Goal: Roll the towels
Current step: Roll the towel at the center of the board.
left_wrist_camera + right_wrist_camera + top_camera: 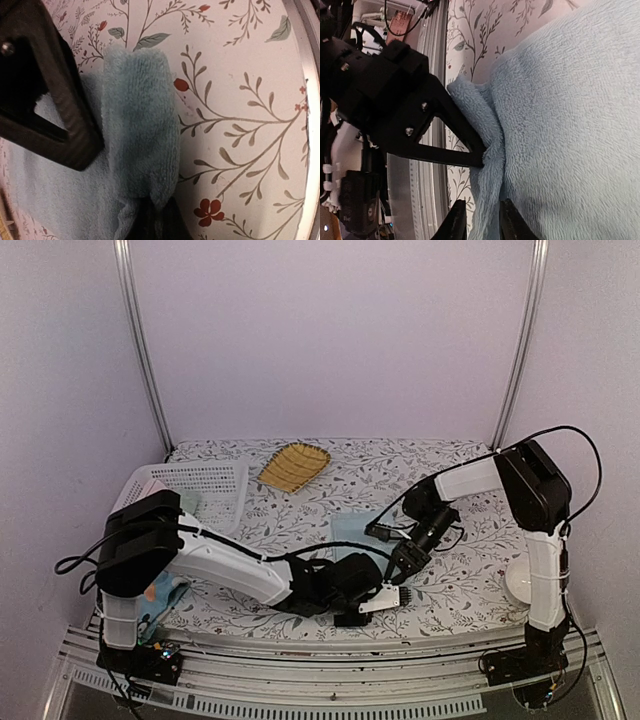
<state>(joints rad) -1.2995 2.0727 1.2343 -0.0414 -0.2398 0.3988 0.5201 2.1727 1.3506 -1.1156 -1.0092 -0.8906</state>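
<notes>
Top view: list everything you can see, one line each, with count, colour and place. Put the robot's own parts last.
blue towel: one, light blue, table centre, under both grippers
printed towel: one, light blue and orange, near left, partly hidden by the arm
tray: one, yellow, back centre
basket: one, white, back left
round thing: one, white, right edge, unclear what
table: one, floral cover
left gripper: one, closed on a fold of the blue towel
right gripper: one, black, fingers astride the blue towel's edge

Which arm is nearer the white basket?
Left. The left arm rises right beside the white basket's near edge; the right arm stands far off at the opposite side.
</notes>
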